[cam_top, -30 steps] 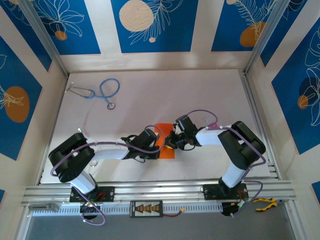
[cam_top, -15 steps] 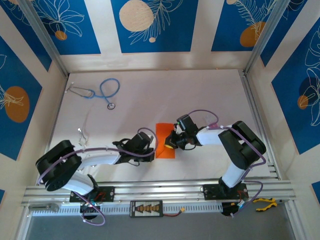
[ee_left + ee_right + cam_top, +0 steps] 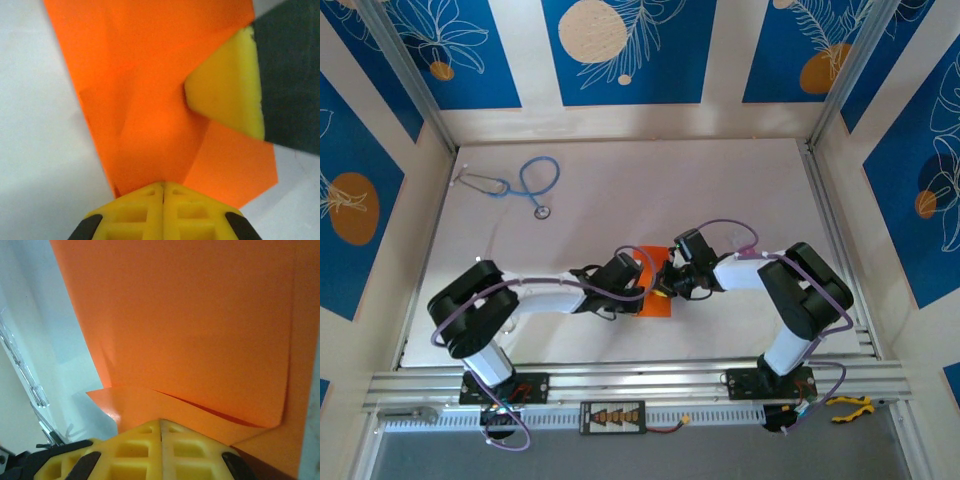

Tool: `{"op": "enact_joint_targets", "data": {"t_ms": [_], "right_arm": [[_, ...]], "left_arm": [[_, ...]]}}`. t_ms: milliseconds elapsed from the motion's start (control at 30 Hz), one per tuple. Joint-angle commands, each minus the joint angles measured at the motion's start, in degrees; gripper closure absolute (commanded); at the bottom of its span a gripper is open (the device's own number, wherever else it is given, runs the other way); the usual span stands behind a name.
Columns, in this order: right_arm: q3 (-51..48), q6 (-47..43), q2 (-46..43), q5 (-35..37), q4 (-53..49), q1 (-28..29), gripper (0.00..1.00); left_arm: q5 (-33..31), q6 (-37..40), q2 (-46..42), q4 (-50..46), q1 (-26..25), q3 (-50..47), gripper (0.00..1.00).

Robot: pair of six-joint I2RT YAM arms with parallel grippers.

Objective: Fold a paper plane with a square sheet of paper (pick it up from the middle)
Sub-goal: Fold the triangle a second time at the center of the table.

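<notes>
The orange sheet of paper (image 3: pixel 658 304) lies folded on the white table, near the front and between the two arms. My left gripper (image 3: pixel 642 285) comes at it from the left. In the left wrist view the left gripper (image 3: pixel 163 186) is shut, its yellow tips together on the paper (image 3: pixel 150 100), where flaps and creases show. My right gripper (image 3: pixel 666 284) meets the sheet from the right. One of its yellow fingers (image 3: pixel 227 95) presses on a flap. In the right wrist view the right gripper (image 3: pixel 161 422) is shut, resting on the layered paper (image 3: pixel 190 330).
A blue stethoscope (image 3: pixel 525 185) lies at the back left of the table. An aluminium rail (image 3: pixel 640 380) runs along the front edge by the arm bases. Walls close in the left, right and back sides. A yellow-handled tool (image 3: pixel 850 405) lies off the table at front right.
The left arm drew back to the left off the paper, then came back onto it. The right gripper stayed pressed on the sheet.
</notes>
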Motion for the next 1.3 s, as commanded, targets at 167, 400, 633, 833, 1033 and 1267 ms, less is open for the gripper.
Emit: {"op": "enact_joint_targets", "data": {"t_ms": [167, 400, 633, 833, 1033, 1267], "right_arm": [[0.61, -2.44, -4.83, -0.99, -4.25, 0.44, 1.00], [1.10, -2.10, -1.47, -0.08, -2.02, 5.00, 1.00], [-3.04, -0.63, 2.05, 3.02, -0.59, -0.11, 1.00], [-1.26, -2.70, 1.59, 1.19, -0.39, -7.00, 1.00], [1.31, -3.49, 0.11, 0.68, -2.48, -10.22, 1.00], [0.53, -3.80, -8.21, 2.48, -3.93, -6.48, 1.00]], "left_arm": [[0.93, -5.37, -0.09, 3.74, -0.27, -9.34, 1.00], [0.99, -5.67, -0.40, 3.87, -0.27, -9.92, 1.00], [-0.09, -4.26, -2.32, 0.85, -0.27, -8.81, 1.00], [-0.04, -3.99, -2.34, 0.64, -0.27, -8.86, 1.00], [0.19, -4.04, -2.54, 0.99, -0.25, -8.90, 1.00], [-0.28, -4.05, -3.50, 1.15, -0.27, -8.98, 1.00]]}}
